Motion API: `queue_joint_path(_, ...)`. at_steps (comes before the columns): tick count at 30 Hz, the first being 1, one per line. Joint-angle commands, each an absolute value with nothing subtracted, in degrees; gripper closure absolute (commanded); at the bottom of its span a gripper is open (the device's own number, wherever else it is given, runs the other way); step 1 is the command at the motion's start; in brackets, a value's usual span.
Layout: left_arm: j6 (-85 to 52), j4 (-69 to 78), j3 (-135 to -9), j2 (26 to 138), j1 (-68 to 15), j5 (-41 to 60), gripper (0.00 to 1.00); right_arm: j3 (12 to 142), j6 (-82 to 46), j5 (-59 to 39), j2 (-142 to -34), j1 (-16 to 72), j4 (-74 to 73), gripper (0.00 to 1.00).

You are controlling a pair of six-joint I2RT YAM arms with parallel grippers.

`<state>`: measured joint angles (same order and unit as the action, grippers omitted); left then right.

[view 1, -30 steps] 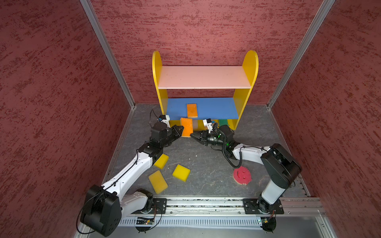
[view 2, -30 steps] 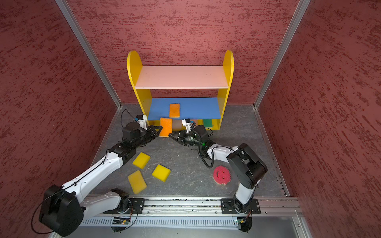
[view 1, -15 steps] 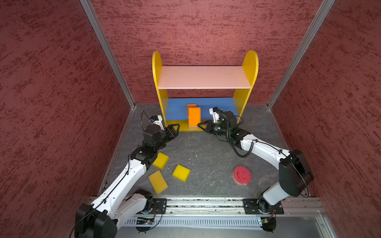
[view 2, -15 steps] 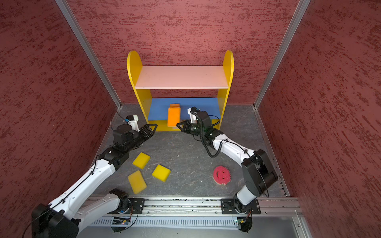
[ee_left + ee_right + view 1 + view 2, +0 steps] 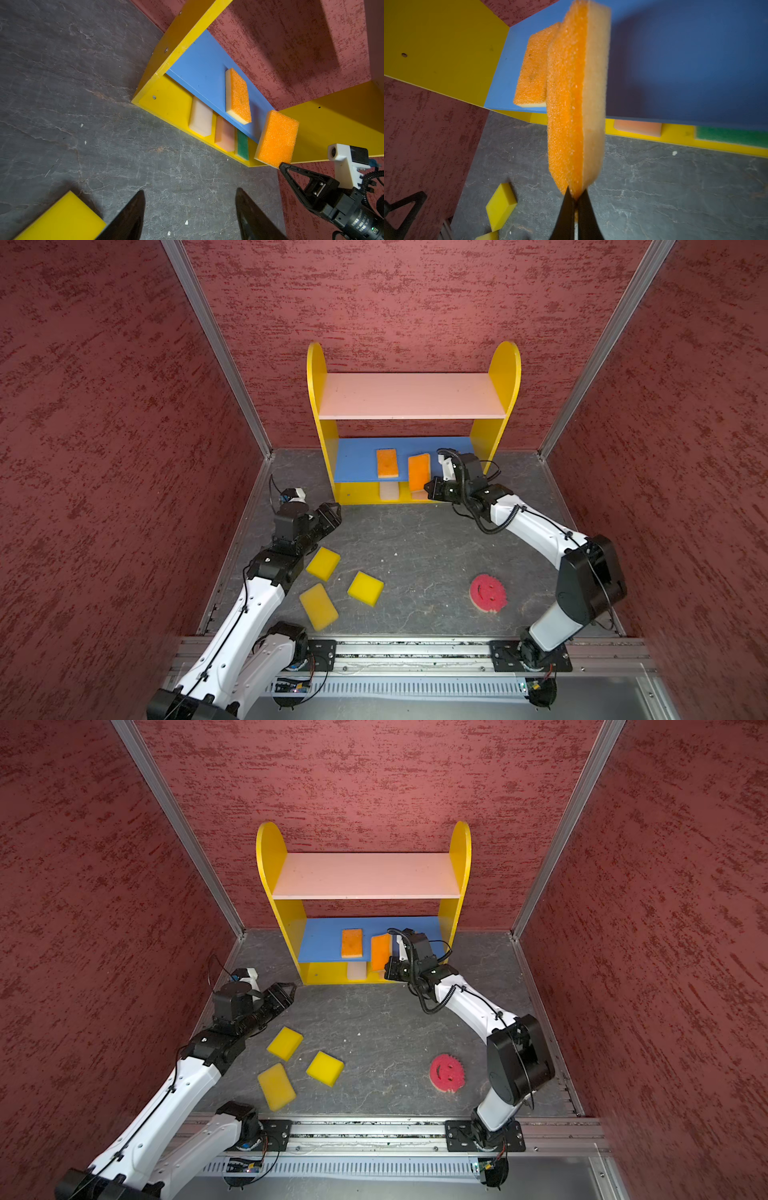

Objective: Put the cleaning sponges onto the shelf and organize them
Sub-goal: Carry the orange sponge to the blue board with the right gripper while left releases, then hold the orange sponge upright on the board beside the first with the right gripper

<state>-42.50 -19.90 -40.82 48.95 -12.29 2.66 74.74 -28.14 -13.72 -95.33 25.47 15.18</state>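
The right claw (image 5: 430, 489) pinched an orange sponge (image 5: 418, 472) by its lower edge and held it upright at the front edge of the blue board (image 5: 357, 460) of the shelf (image 5: 316, 377), toward the right end. Whether it touched the board could not be told. A second orange sponge (image 5: 387, 463) lay flat on that board just to its left. On the bottom board (image 5: 170, 104) a cream sponge (image 5: 200, 117), a peach sponge (image 5: 224, 133) and a green sponge (image 5: 242, 145) lay in a row. The left claw (image 5: 336, 511) was spread and empty above the tabletop (image 5: 415, 547), off the shelf's front left corner. Three yellow sponges (image 5: 323, 563) lay on the tabletop beside the left arm, and a round pink sponge (image 5: 488, 593) lay well apart from them, near the right arm.
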Motion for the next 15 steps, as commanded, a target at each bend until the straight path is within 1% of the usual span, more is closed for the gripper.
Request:
queue_joint_path(1,-41.0,-21.4,-40.3,47.9,-11.6,2.7,0.32,79.1,-25.4,-14.4,-96.7,23.8,15.8,1.0)
queue_joint_path(10,-41.5,-21.5,-40.0,48.9,-11.3,3.6,0.31,84.8,-26.0,-19.6,-103.6,21.0,15.5,1.0)
queue_joint_path(15,-42.2,-20.2,-40.0,50.5,-11.2,5.0,0.31,85.9,-26.3,-20.6,-105.4,20.8,15.4,1.0)
